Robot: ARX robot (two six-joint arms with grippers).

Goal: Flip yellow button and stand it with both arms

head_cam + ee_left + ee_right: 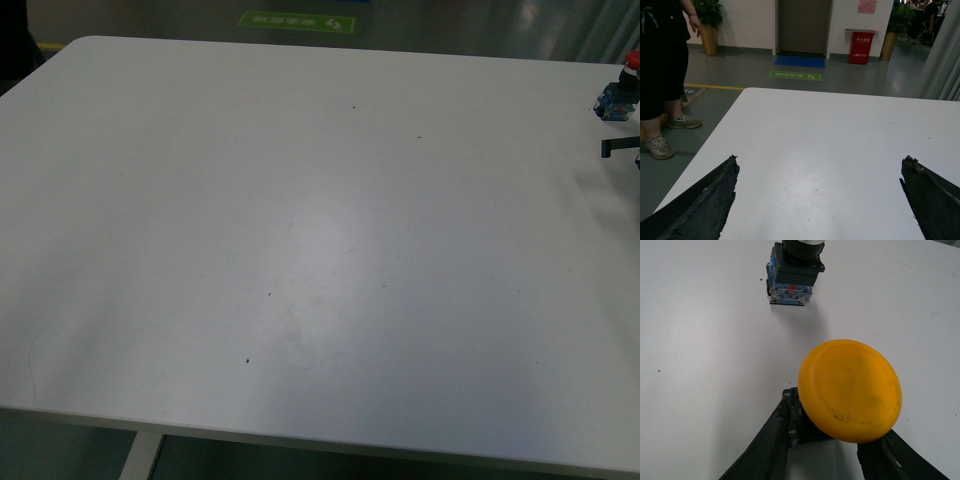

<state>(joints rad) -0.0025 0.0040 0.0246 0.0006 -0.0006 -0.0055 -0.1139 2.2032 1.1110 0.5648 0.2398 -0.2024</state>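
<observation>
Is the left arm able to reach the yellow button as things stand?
Probably not yet: the left gripper hangs open, no button in its view; the yellow button sits between the fingers of the right gripper.

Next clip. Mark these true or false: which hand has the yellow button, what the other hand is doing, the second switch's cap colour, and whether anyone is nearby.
1. The yellow button sits between the right hand's fingers. True.
2. The left hand grips something. False: it is open and empty above the table.
3. The other switch has a green cap. False: the front view shows a red cap.
4. A person stands beside the table. True.
</observation>
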